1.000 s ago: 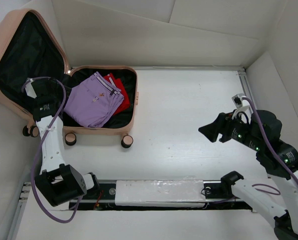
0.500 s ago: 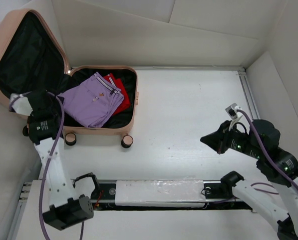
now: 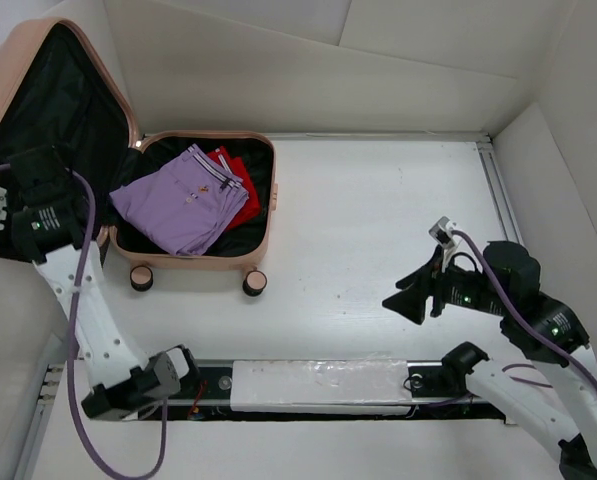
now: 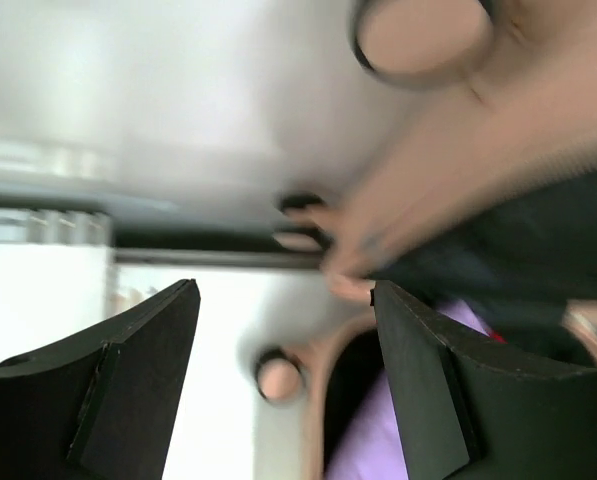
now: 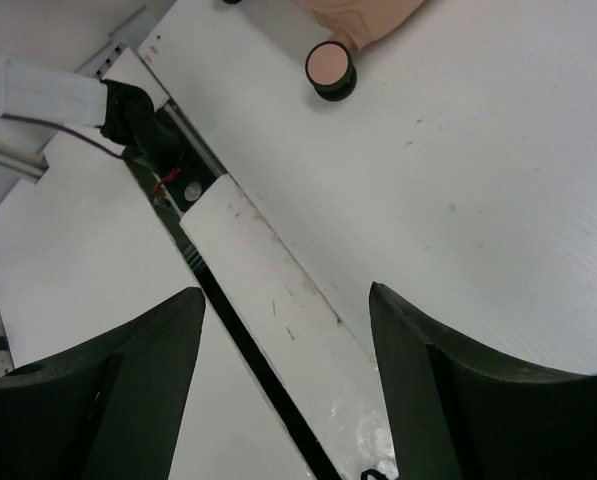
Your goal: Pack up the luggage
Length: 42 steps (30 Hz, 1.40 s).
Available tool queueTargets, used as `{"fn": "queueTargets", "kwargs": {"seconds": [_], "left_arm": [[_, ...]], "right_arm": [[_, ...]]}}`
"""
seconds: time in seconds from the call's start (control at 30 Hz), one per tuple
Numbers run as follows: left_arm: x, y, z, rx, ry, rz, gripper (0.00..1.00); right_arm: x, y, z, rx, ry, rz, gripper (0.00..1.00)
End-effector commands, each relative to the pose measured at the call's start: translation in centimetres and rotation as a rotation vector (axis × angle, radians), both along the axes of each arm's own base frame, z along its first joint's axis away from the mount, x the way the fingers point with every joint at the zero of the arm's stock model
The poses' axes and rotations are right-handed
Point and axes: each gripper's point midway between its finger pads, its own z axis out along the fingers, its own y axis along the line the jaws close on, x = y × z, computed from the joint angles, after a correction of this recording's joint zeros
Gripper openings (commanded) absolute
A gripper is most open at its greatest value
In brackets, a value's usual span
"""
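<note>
The luggage (image 3: 269, 200) lies open at the far left, a peach-pink shell with black lining and its lid (image 3: 18, 70) standing up. A folded purple garment (image 3: 183, 205) lies in the base on top of a red one (image 3: 240, 185). My left gripper (image 3: 46, 165) hangs at the lid's lower left, beside the shell. The blurred left wrist view shows the left gripper (image 4: 283, 290) open and empty, with the luggage (image 4: 458, 150) and purple garment (image 4: 378, 440) past it. My right gripper (image 3: 403, 290) hovers open over bare table at the near right. Nothing is between its jaws (image 5: 284, 290).
Caster wheels (image 3: 255, 283) (image 3: 141, 278) jut from the luggage's near side; one wheel (image 5: 330, 68) shows in the right wrist view. A white rail (image 3: 318, 385) runs along the near edge between the arm bases. White walls close in the table's far and right sides.
My left arm has swung leftward, from the luggage's near left corner to the lid's outer left side. My right gripper has moved down and left, toward the near edge.
</note>
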Motion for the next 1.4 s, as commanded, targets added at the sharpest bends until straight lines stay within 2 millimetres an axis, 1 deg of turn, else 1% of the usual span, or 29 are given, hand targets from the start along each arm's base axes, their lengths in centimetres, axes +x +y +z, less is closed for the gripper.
{"fn": "queueTargets", "kwargs": {"seconds": [0.0, 0.03, 0.07, 0.1, 0.17, 0.2, 0.27, 0.3, 0.33, 0.37, 0.43, 0.53, 0.6, 0.63, 0.67, 0.73, 0.77, 0.8, 0.87, 0.9, 0.93, 0.97, 1.0, 1.03, 1.17, 1.2, 1.27, 1.3, 1.37], "left_arm": [[-1.9, 2.7, 0.4, 0.054, 0.168, 0.116, 0.67], [-1.7, 3.0, 0.6, 0.061, 0.176, 0.128, 0.67], [-0.5, 3.5, -0.2, 0.042, 0.2, 0.117, 0.67], [0.1, 3.9, 0.3, 0.038, 0.185, 0.117, 0.67], [2.1, 4.5, -0.8, 0.004, 0.207, 0.1, 0.67], [2.7, 4.7, 0.0, 0.01, 0.194, 0.089, 0.67], [3.7, 5.1, 0.3, 0.013, 0.183, 0.079, 0.66], [5.0, 5.0, 0.0, 0.017, 0.214, 0.04, 0.66], [5.5, 5.0, 0.6, 0.033, 0.203, 0.041, 0.66], [5.5, 5.2, 0.6, 0.036, 0.22, 0.052, 0.66], [5.7, 5.7, -0.1, 0.026, 0.24, 0.063, 0.61], [6.3, 6.3, -0.6, 0.018, 0.238, 0.065, 0.59], [7.4, 6.2, -1.1, 0.013, 0.23, 0.045, 0.59], [7.7, 5.9, -0.7, 0.033, 0.228, 0.044, 0.59], [9.3, 4.4, -0.8, 0.057, 0.255, -0.006, 0.59], [9.9, 3.2, 0.2, 0.127, 0.268, -0.004, 0.59], [11.0, 2.0, 0.5, 0.145, 0.258, -0.038, 0.59], [10.7, 1.9, 0.7, 0.149, 0.245, -0.037, 0.58], [11.2, 1.6, 0.8, 0.14, 0.189, -0.055, 0.5], [10.5, 1.4, 0.7, 0.144, 0.184, -0.067, 0.44], [10.2, 1.2, 0.4, 0.141, 0.17, -0.075, 0.43], [10.8, 1.0, 0.4, 0.144, 0.13, -0.104, 0.43], [9.8, 1.2, 0.6, 0.14, 0.101, -0.087, 0.46], [9.4, 1.8, -0.8, 0.12, 0.124, -0.07, 0.48], [8.2, 2.5, -2.0, 0.089, 0.18, -0.022, 0.54], [8.0, 2.4, -1.8, 0.086, 0.174, -0.018, 0.54], [7.7, 2.5, -2.2, 0.085, 0.186, -0.006, 0.63], [7.3, 2.5, -1.7, 0.096, 0.177, 0.005, 0.66], [6.9, 3.1, -2.0, 0.098, 0.185, 0.031, 0.68]], "right_arm": [[-0.4, 0.9, 1.5, 0.031, -0.092, 0.079, 0.73], [-0.5, 0.8, 1.4, 0.026, -0.084, 0.079, 0.75], [-0.7, 1.0, 1.4, 0.027, -0.084, 0.09, 0.75], [-0.5, 1.0, 1.2, 0.022, -0.076, 0.09, 0.76], [-0.8, 1.1, 1.0, 0.013, -0.075, 0.102, 0.78], [-0.7, 1.1, 0.8, 0.008, -0.067, 0.103, 0.78], [-0.8, 1.3, 0.5, -0.001, -0.051, 0.114, 0.78], [-0.7, 1.4, 0.3, -0.006, -0.043, 0.114, 0.78], [-0.5, 1.5, 0.1, -0.012, -0.033, 0.114, 0.78], [-0.5, 1.5, 0.1, -0.012, -0.033, 0.114, 0.78], [-0.1, 1.6, 0.0, -0.021, -0.04, 0.109, 0.78], [0.4, 1.7, -0.4, -0.035, -0.025, 0.099, 0.78], [0.6, 1.9, -0.3, -0.034, -0.026, 0.099, 0.76], [0.6, 1.9, -0.3, -0.03, -0.017, 0.095, 0.76], [0.7, 2.0, -0.5, -0.028, -0.02, 0.095, 0.76], [0.9, 2.2, -0.4, -0.023, -0.012, 0.092, 0.76], [0.9, 2.2, -0.8, -0.028, -0.004, 0.092, 0.76], [1.0, 2.3, -0.6, -0.023, -0.012, 0.092, 0.76], [1.2, 2.3, -0.8, -0.028, -0.004, 0.092, 0.75], [1.3, 2.3, -0.8, -0.031, -0.006, 0.083, 0.75], [1.3, 2.3, -0.8, -0.028, 0.001, 0.08, 0.75], [1.3, 2.3, -0.8, -0.028, 0.002, 0.08, 0.75], [1.4, 2.4, -0.6, -0.022, -0.007, 0.08, 0.75], [1.4, 2.4, -0.6, -0.022, -0.008, 0.08, 0.75], [1.6, 2.2, -0.5, -0.032, -0.014, 0.063, 0.75], [1.6, 2.2, -0.5, -0.032, -0.014, 0.063, 0.75], [1.6, 2.2, -0.5, -0.032, -0.014, 0.063, 0.75], [1.6, 2.2, -0.9, -0.037, -0.006, 0.063, 0.75], [1.5, 2.1, -1.1, -0.042, 0.002, 0.063, 0.75]]}}
